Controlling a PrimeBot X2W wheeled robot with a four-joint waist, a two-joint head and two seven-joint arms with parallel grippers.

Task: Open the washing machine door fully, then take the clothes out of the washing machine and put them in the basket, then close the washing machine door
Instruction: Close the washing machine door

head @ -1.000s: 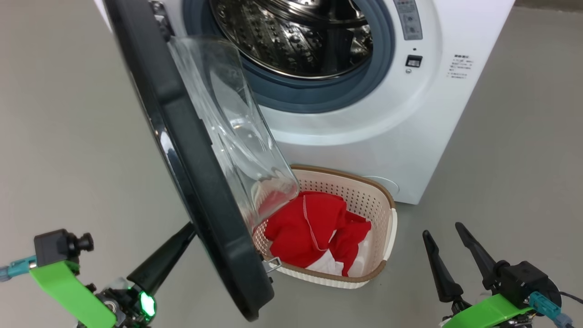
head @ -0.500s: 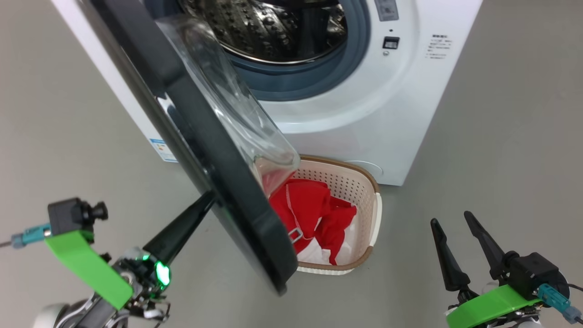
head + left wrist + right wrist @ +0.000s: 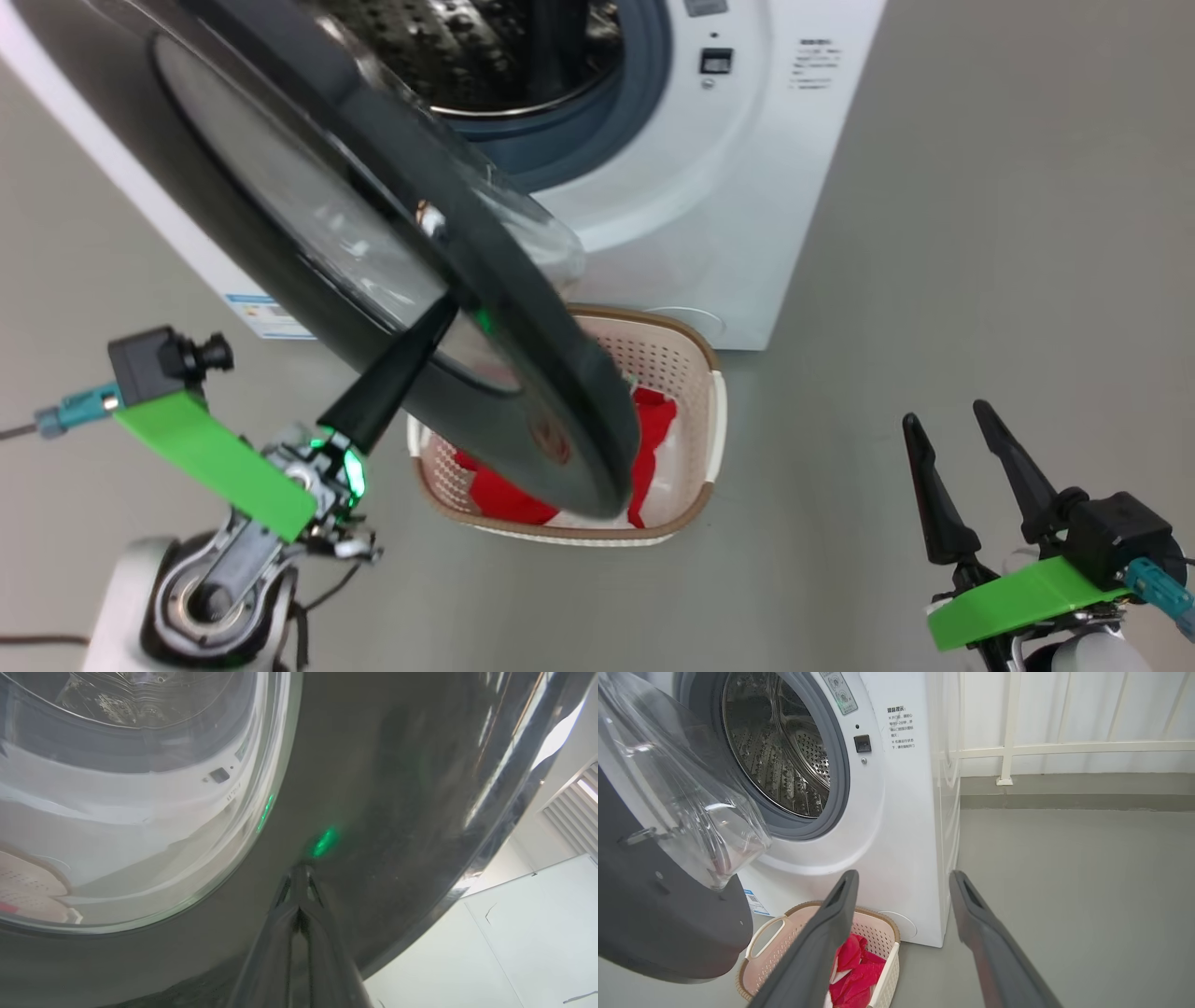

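Note:
The washing machine point(image 3: 747, 187) is white, and its steel drum point(image 3: 784, 751) has nothing in it. Half swung in, the washing machine door point(image 3: 392, 252) turns its black outer face to the head camera. My left gripper point(image 3: 446, 313) is shut, its tips pressed on that black rim point(image 3: 397, 788). On the floor under the door stands the basket point(image 3: 700, 392) with the red clothes point(image 3: 653, 420) in it, partly hidden by the door. My right gripper point(image 3: 945, 416) is open at the lower right, away from everything. The right wrist view has the basket point(image 3: 889, 926) and clothes point(image 3: 854, 970) beyond the open right gripper point(image 3: 902, 877).
Bare grey floor point(image 3: 980, 233) spreads to the machine's right. A white railing point(image 3: 1064, 746) stands behind that side. A small blue label point(image 3: 266, 317) sits low on the machine's left side. The door's lower edge overhangs the basket.
The door has swung in toward the machine, with my shut left gripper following against its outer face. The head camera has shifted. My right gripper stays open.

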